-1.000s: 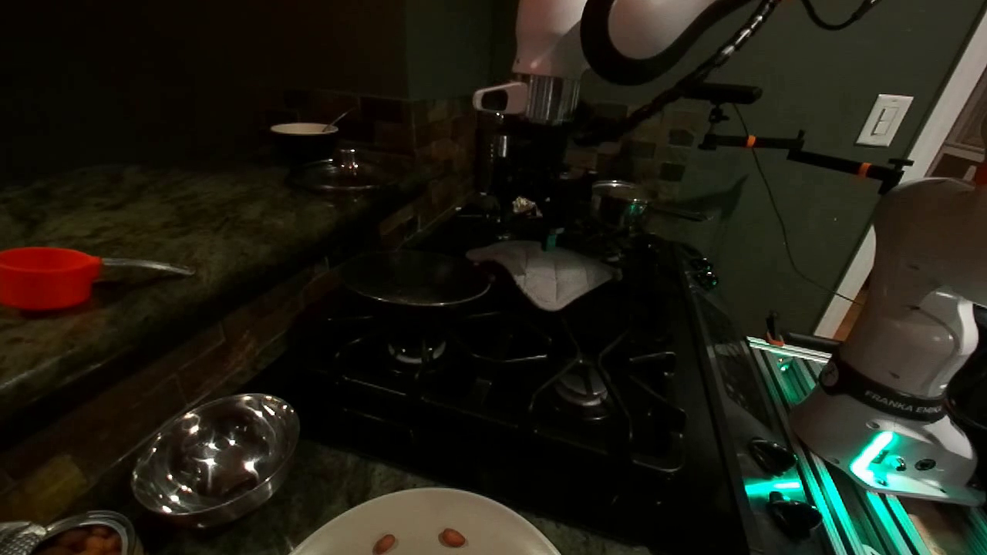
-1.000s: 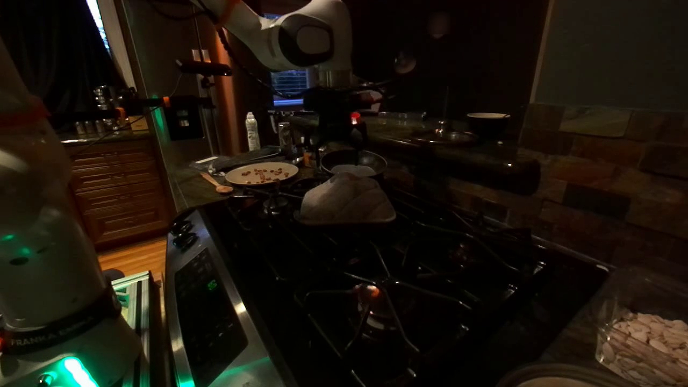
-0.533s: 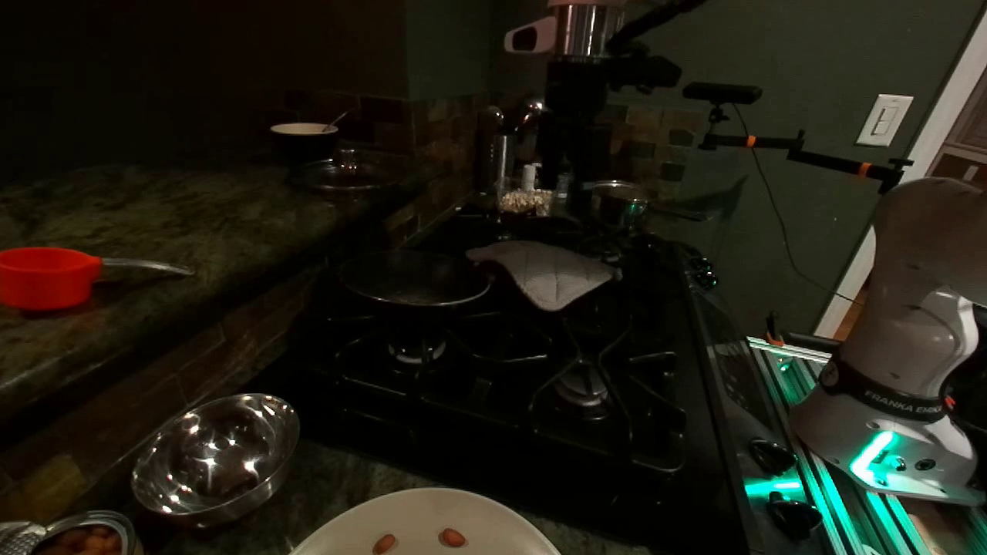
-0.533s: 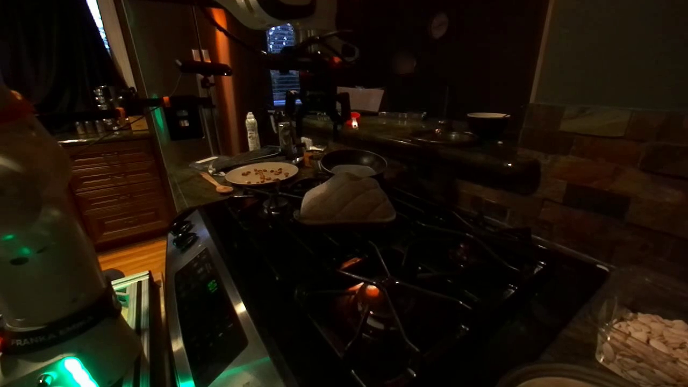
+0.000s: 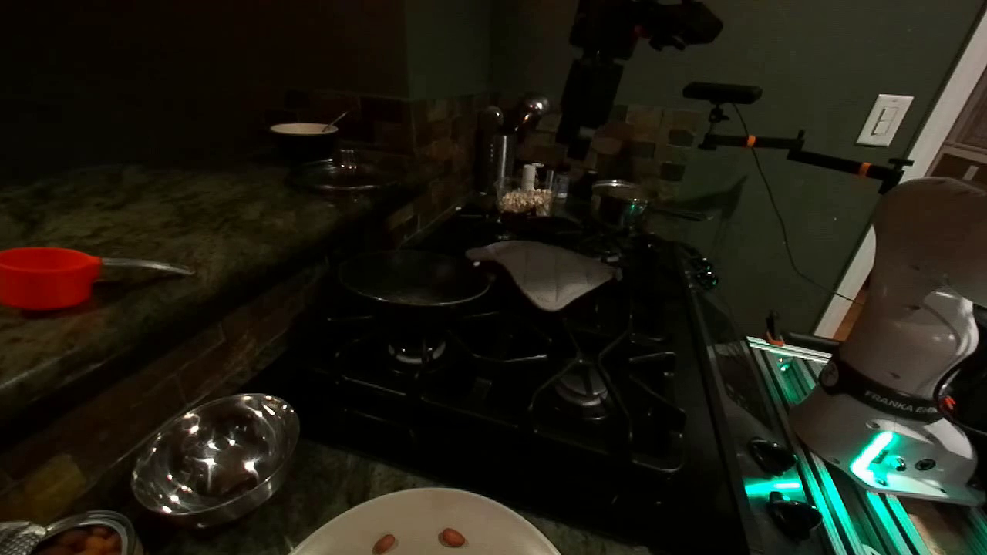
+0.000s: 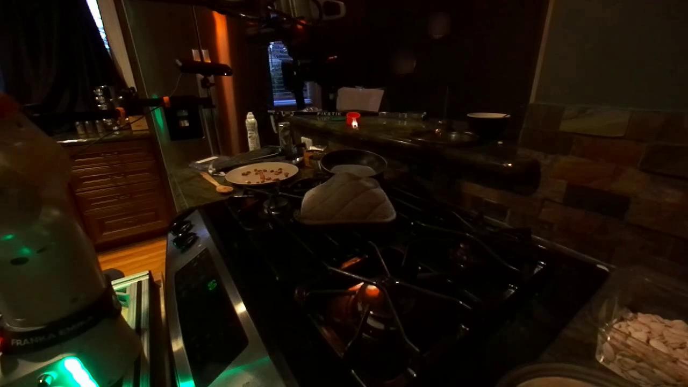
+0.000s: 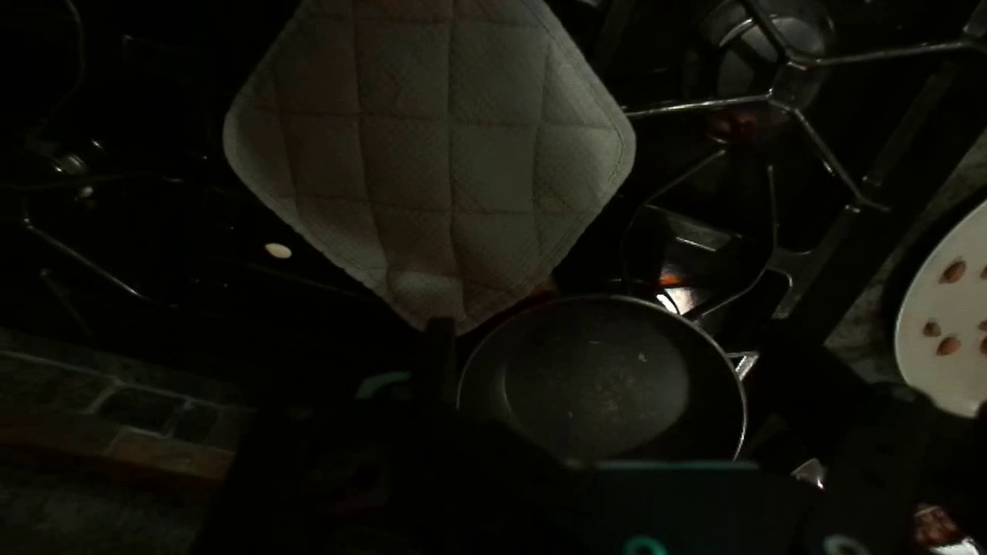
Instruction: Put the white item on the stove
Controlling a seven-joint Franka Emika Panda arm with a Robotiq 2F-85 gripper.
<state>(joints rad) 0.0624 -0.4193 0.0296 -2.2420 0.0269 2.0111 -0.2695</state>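
The white item (image 5: 551, 274) is a quilted, rounded-square pad. It lies on the black stove (image 5: 486, 401), bent up in the middle, with one corner beside the rim of the frying pan (image 5: 416, 285). It also shows on the grates in an exterior view (image 6: 346, 201) and flat-on in the wrist view (image 7: 447, 146). My gripper (image 5: 582, 146) is high above and behind the pad, apart from it. In the wrist view its dark fingers stand wide apart with nothing between them (image 7: 628, 358). In an exterior view the gripper (image 6: 312, 86) is very dark.
A steel bowl (image 5: 216, 462) and a plate with nuts (image 5: 432, 532) stand by the stove's near edge. A red cup (image 5: 46, 277) is on the raised counter. A small pot (image 5: 617, 204) and a clear container (image 5: 527, 202) are behind. A wooden spoon (image 6: 217, 185) lies beside the plate.
My gripper has risen from close over the pad to well above it, and drifted to the right in an exterior view. The pad stays in nearly the same place on the stove.
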